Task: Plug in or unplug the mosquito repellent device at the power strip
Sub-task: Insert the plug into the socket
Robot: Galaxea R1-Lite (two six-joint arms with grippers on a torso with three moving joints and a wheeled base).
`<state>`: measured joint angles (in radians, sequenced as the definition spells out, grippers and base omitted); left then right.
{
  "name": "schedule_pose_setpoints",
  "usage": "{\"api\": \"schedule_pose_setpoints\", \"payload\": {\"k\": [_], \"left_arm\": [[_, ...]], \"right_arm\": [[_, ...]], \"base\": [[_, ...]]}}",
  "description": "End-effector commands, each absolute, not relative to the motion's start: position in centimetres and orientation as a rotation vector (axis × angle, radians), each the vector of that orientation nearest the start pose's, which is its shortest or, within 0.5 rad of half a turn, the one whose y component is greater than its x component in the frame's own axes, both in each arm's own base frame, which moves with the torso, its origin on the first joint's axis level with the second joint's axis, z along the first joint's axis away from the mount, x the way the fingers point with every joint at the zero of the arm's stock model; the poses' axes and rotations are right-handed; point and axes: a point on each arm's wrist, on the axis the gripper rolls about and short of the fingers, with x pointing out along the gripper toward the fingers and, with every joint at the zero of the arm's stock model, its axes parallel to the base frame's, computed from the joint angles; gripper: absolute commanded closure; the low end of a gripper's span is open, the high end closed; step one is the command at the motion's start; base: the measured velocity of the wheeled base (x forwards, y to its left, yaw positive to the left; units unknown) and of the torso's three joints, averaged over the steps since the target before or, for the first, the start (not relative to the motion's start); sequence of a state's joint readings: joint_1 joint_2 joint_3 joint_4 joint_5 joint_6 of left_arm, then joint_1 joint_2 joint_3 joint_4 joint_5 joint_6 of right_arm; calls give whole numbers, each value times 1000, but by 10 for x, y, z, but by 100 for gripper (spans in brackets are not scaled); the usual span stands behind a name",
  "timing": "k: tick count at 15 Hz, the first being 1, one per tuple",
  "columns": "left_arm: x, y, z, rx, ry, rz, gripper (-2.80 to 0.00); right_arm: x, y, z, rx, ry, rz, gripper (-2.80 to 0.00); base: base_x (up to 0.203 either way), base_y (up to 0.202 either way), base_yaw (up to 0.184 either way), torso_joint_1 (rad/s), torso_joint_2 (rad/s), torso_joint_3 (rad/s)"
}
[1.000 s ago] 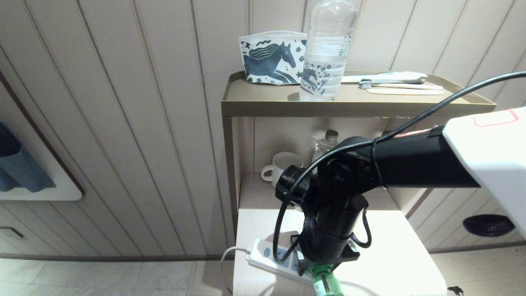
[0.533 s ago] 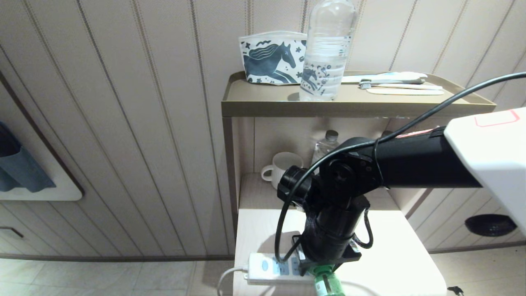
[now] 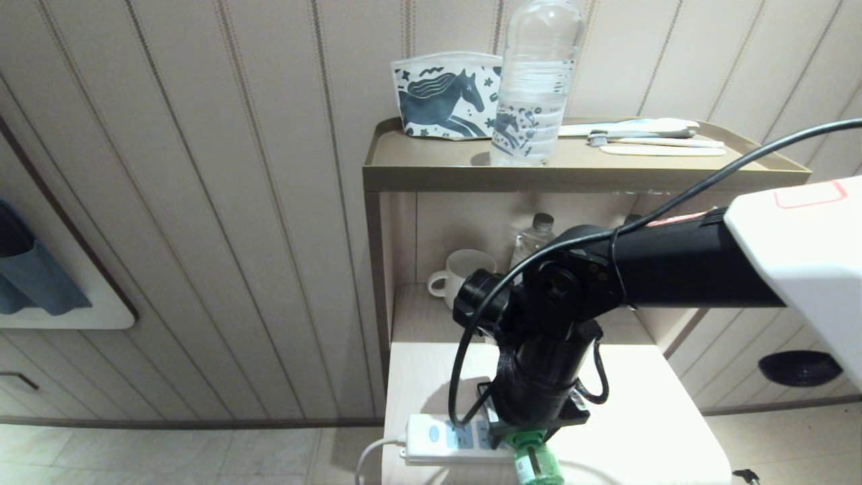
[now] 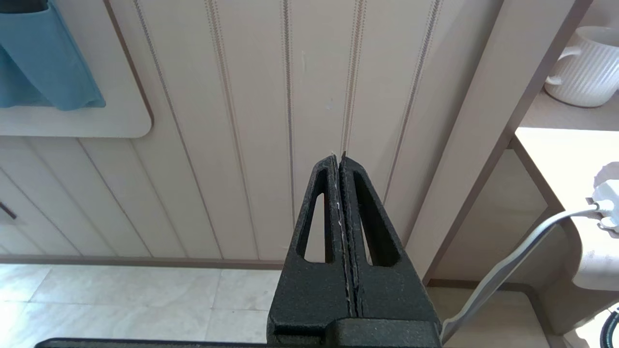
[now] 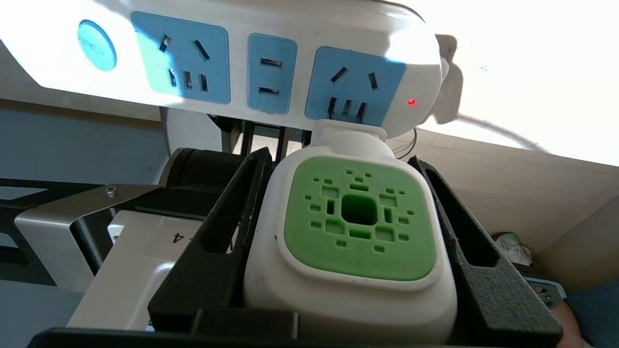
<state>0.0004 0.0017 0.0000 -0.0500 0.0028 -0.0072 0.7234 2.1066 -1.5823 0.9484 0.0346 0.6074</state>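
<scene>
At six o'clock in the head view, low on the pale surface [image 3: 646,417], the right hand [image 3: 532,434] points down over the power strip [image 3: 444,441]. Its two black fingers [image 5: 227,227] press against both sides of the mosquito repellent device [image 5: 355,241], holding the white squarish head with its green perforated centre between them. From the head camera only the device's green liquid bottle [image 3: 535,465] shows, poking out below the hand toward six o'clock. In the right wrist view the device's white plug end sits right up against the edge of the strip, at the light-blue socket panel [image 5: 355,87] nearest the small red indicator light [image 5: 411,102]; whether the pins are seated in the slots cannot be told. The blue oval button [image 5: 96,44] lies at the strip's far end from that light, and the white cord [image 3: 374,451] leaves the strip toward nine o'clock and drops over the surface's edge.

The left hand [image 4: 338,193] hangs off to the side facing the panelled wall [image 4: 242,121], its fingers pressed together with nothing between them.

At twelve o'clock on the upper shelf [image 3: 586,172] stand a clear water bottle [image 3: 535,81] and a horse-print pouch [image 3: 444,94], with a toothbrush [image 3: 640,133] near them. A white mug [image 3: 461,269] and a smaller bottle [image 3: 535,239] sit on the shelf below.
</scene>
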Motion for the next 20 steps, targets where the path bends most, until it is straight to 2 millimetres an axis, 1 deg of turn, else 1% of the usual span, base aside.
{"api": "schedule_pose_setpoints", "payload": {"k": [1,5,13,20], "left_arm": [[-23,0,81,-8,-48,3,0],[-23,0,81,-8,-48,3,0],[-23,0,81,-8,-49,3,0],[-23,0,81,-8,-49,4,0]], "right_arm": [[264,234,131,-24,1520,153,0],[267,231,131,-21,1514,138,0],[267,231,130,-35,1498,123,0],[272,234,115,-68,1478,91,0]], "base": [[0,0,0,0,0,0],[0,0,0,0,0,0],[0,0,0,0,0,0],[0,0,0,0,0,0]]}}
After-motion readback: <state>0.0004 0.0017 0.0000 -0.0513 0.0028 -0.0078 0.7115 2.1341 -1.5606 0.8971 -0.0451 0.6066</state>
